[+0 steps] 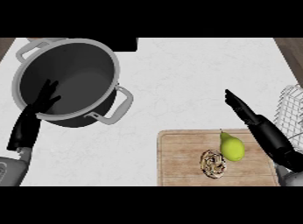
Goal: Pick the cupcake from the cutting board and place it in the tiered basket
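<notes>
While the cupcake (213,164) sits on the board (180,157), touching the pear (231,146), the right robot hand (244,111) hangs released, fingers straight, up-right of it and nearer. Left robot hand (34,116) rests open by the pot (67,78). Basket (299,113) lies right.

White marbled counter (180,83) carries all. Wooden cutting board (180,164) sits at near edge, centre-right. Big grey pot (70,81) w/ two handles stands well apart, up-left of board. Wire tiered basket (299,116) stands just right of board, partly cut off.
</notes>
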### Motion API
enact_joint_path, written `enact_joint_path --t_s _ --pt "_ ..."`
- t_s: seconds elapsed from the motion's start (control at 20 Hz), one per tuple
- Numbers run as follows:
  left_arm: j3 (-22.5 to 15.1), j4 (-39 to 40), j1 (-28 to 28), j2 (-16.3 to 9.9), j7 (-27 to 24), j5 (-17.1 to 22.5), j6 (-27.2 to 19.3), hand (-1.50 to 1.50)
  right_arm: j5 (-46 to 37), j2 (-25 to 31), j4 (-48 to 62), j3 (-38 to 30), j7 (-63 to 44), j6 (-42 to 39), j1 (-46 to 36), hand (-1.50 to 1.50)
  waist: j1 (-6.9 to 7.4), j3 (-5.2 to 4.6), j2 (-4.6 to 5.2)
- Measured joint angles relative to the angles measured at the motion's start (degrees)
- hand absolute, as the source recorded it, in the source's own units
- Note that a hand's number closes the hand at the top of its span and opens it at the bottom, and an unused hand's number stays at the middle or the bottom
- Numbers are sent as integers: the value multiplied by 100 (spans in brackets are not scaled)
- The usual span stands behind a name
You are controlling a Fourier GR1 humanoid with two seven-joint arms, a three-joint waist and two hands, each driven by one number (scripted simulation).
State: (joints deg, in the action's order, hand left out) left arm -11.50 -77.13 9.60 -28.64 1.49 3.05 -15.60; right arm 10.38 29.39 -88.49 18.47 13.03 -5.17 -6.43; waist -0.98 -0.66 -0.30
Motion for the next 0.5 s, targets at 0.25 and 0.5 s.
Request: enact_joint_path --t_s 0.25,0.5 --pt "143 -283 -154 208 93 452 306 0 -229 -617 -816 409 218 329 264 150 54 45 -7" --pt "381 -475 -331 372 207 935 402 0 -875 -986 -771 120 -157 1746 856 -150 -156 46 -60"
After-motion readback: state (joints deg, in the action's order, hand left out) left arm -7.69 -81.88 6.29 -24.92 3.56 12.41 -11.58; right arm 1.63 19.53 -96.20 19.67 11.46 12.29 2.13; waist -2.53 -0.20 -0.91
